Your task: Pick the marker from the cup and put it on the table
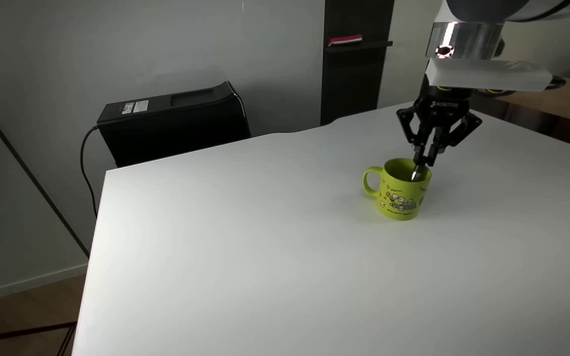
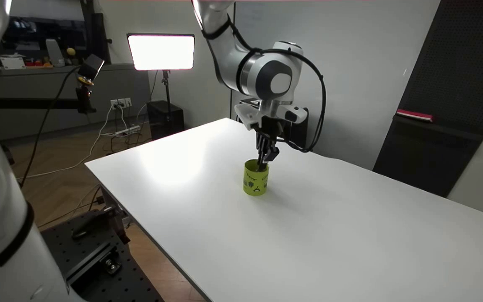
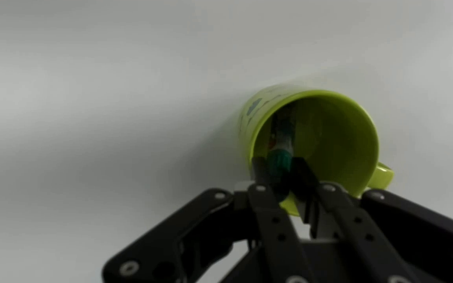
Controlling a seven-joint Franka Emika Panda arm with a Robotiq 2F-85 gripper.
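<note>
Progress: pick stage under way, placement outstanding. The marker (image 3: 282, 143), green toward its upper end, is inside the lime-green printed mug (image 1: 398, 200), on the side away from the handle (image 3: 382, 177), with its lower part well down within. The pincer (image 1: 424, 161) is pinching the marker near its upper end, from both sides, at the mug's mouth. The wrist view shows the marker between the fingers at that point, so the hold can be confirmed. In both exterior views the mug stands upright on the white tabletop (image 1: 245, 257).

Done, on this evidence: reach and grasp. Not done: lifting the marker clear of the mug, carrying it to one side, laying it on the tabletop, and releasing it. Assessed as roughly halfway; a straight lift is judged the next item, and the mug should be left standing.
</note>
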